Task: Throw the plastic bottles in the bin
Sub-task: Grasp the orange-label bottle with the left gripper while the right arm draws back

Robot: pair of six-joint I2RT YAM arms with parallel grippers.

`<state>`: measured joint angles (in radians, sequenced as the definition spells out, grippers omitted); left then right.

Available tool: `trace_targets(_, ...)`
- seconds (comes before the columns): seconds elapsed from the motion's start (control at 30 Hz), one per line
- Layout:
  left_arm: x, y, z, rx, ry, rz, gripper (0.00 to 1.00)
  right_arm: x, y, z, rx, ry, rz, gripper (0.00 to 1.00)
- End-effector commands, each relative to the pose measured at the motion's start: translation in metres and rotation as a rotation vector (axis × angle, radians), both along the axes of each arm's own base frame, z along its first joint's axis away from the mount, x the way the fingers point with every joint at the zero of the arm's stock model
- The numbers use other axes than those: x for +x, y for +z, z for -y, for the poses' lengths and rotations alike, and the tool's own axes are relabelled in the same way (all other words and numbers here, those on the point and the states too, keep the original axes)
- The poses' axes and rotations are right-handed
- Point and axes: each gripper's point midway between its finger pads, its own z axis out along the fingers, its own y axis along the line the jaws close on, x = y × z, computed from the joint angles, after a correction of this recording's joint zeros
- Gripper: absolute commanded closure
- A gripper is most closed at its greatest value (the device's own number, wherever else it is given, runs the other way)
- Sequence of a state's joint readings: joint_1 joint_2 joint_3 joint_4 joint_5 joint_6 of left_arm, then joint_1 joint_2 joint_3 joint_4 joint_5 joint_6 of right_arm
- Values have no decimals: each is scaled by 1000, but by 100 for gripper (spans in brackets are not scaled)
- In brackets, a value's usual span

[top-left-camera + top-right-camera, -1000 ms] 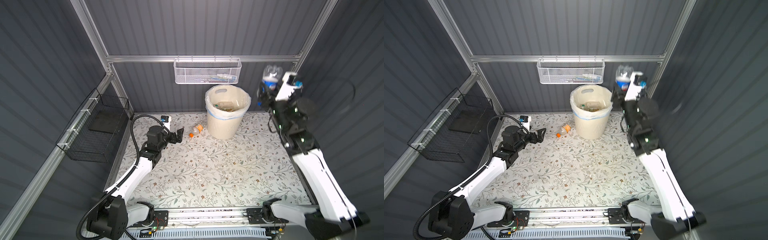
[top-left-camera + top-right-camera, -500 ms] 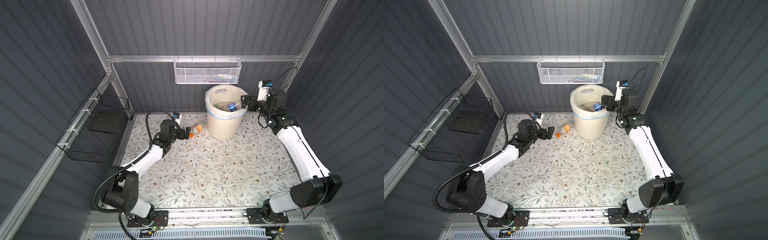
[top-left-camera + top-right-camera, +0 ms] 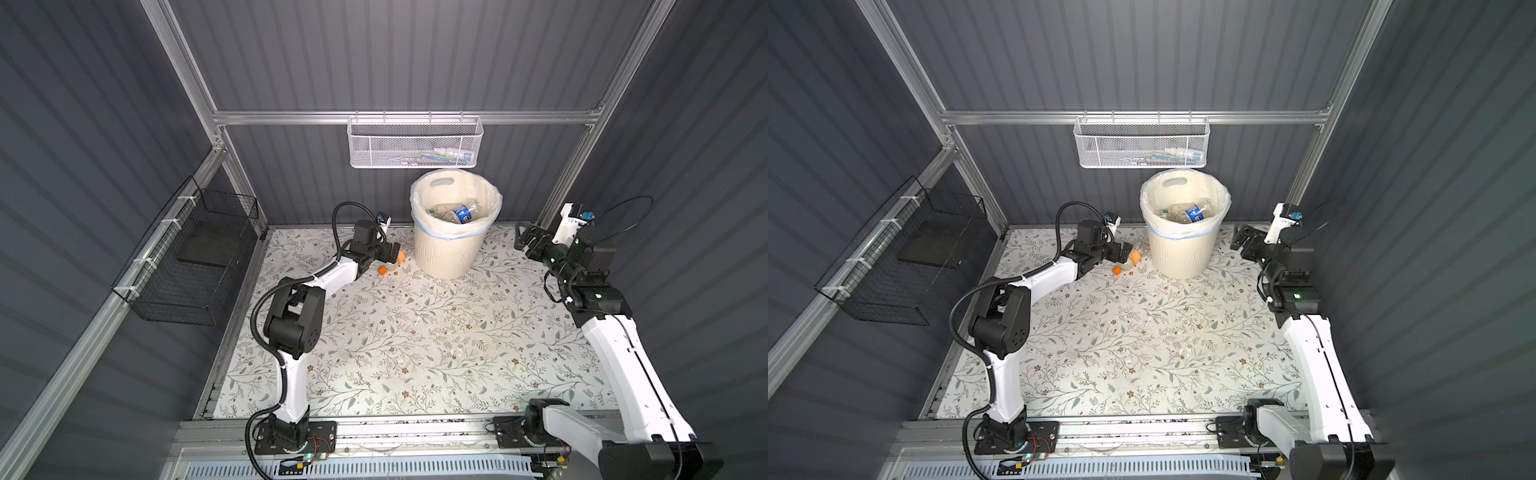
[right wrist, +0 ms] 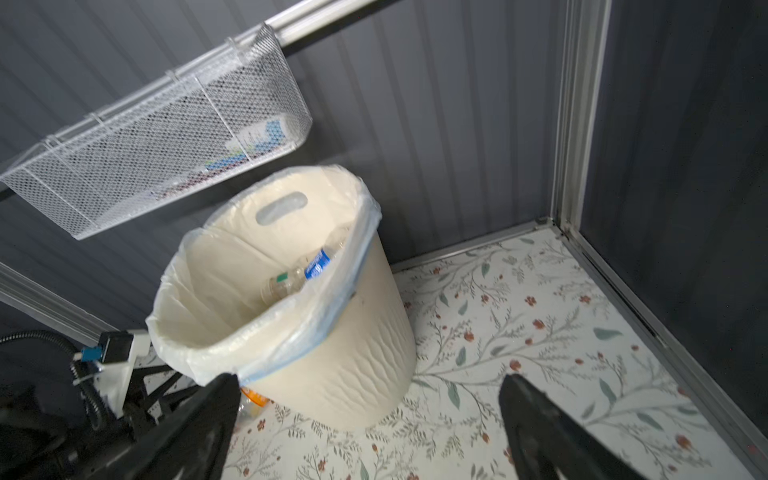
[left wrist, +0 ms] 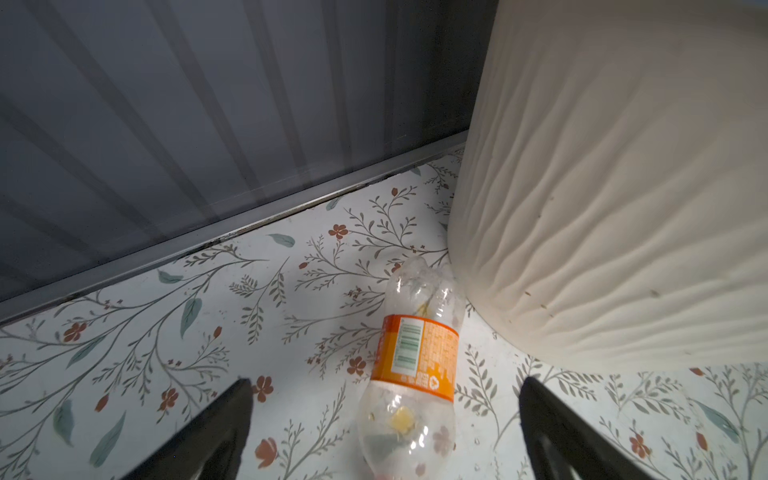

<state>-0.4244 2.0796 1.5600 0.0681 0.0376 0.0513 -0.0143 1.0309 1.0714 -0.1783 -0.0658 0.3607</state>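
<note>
Both top views: left claw (image 3: 388, 254) is low over the floral mat (image 3: 415, 340), spread wide, gripping nothing. The bin (image 3: 444, 257) is just ahead of it. Right claw (image 3: 525, 242) gapes fully and is empty, with the bin well ahead. A blue-label bottle (image 3: 462, 212) lies inside the bin.

Left wrist: an orange-label bottle (image 5: 415, 357) lies between the parted fingers (image 5: 232, 407), touching neither. Its far end is at the bin wall; contact unclear.

Right wrist: fingers (image 4: 216, 399) are wide apart with nothing between them. Ahead is the bin, with the blue-label bottle against its liner (image 4: 291, 332).
</note>
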Motion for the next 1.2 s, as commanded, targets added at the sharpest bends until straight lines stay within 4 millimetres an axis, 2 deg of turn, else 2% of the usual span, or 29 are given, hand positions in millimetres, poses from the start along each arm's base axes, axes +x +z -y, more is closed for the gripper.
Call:
trace_targets(0.0,3,-15,9,39,-50,-35,0,-13,-20,9,61,-45,-17,1)
trace_targets(0.17,15,-43,14,102,-64,-89,0,-21,-72,10,138,-54,-114,1)
trace_targets(0.27,19,-57,17,137,-69,-108,0,-23,-87,7,164,-41,-150,1)
trace_targets(0.4,22,-77,22,174,-82,-148,0,-25,-92,6,171,-42,-157,1)
trace_targets(0.63,15,-97,36,216,-131,-179,1,-24,-93,7,175,-42,-159,1)
trace_targets(0.87,12,-97,31,227,-114,-177,13,-21,-102,5,197,-36,-175,1)
trace_targets(1.0,10,-87,29,218,-107,-154,27,-19,-114,2,211,-24,-207,1)
trace_targets(1.17,6,-72,26,205,-96,-131,37,-17,-128,0,223,-19,-240,1)
